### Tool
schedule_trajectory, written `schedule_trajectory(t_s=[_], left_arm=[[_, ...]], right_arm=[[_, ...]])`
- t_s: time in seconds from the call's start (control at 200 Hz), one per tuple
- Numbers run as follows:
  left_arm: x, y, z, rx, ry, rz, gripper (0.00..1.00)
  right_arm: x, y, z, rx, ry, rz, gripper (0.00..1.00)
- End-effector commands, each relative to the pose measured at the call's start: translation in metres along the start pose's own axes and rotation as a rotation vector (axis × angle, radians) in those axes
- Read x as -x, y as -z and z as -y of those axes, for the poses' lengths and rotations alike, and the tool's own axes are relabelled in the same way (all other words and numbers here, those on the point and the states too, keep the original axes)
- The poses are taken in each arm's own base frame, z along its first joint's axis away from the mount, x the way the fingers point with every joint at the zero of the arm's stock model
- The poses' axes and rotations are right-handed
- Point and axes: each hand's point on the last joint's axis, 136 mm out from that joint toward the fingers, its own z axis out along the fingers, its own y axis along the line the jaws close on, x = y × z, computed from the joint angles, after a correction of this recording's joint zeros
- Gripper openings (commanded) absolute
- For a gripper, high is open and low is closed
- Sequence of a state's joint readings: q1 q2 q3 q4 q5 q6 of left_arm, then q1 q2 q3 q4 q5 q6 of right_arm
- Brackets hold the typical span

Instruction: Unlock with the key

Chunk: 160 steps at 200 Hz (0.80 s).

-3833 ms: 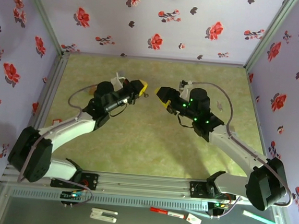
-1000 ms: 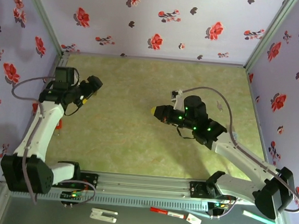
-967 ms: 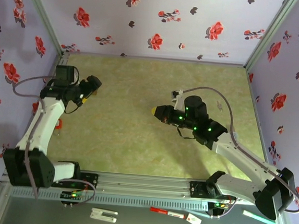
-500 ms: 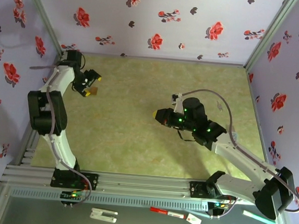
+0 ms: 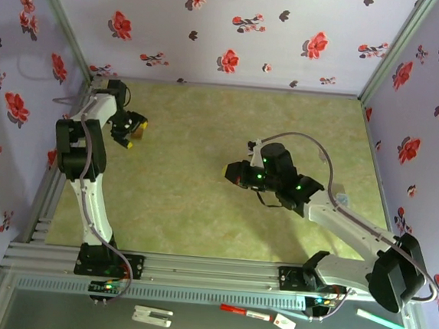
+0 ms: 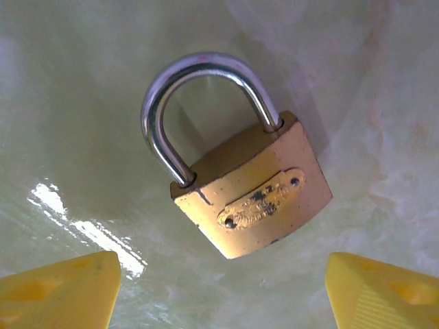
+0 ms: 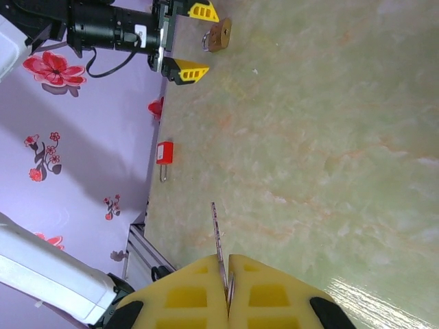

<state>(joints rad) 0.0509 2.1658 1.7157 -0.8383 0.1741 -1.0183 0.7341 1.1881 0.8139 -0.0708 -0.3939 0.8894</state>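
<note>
Left wrist: left gripper (image 6: pixel 219 293) released, jaws wide, brass padlock (image 6: pixel 255 205) lying flat between them, touching neither. Right wrist: right gripper (image 7: pixel 227 275) clenched on key (image 7: pixel 217 236).

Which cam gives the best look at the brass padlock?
Left wrist: the padlock lies close up, shackle closed, plate visible. Right wrist shows it small and far, by the left pincer. Top external: too small to make out.
</note>
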Motion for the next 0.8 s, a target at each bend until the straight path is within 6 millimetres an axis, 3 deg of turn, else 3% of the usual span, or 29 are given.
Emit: schedule_trajectory(t_s=[0.0,0.605,0.795], left_arm=[[0.013,-0.001,-0.004,0.035,0.048,0.033,0.78],[0.027,-0.027,0.007,0.061,0.103,0.016,0.77],[0.016,-0.039,-0.010,0.132,0.081,-0.041,0.73]], right_arm=[[0.000,-0.005,-0.006,0.039,0.018,0.002,0.00],[-0.014,-0.012,0.003,0.038,0.000,-0.007,0.00],[-0.015,-0.012,0.004,0.036,0.002,-0.008,0.00]])
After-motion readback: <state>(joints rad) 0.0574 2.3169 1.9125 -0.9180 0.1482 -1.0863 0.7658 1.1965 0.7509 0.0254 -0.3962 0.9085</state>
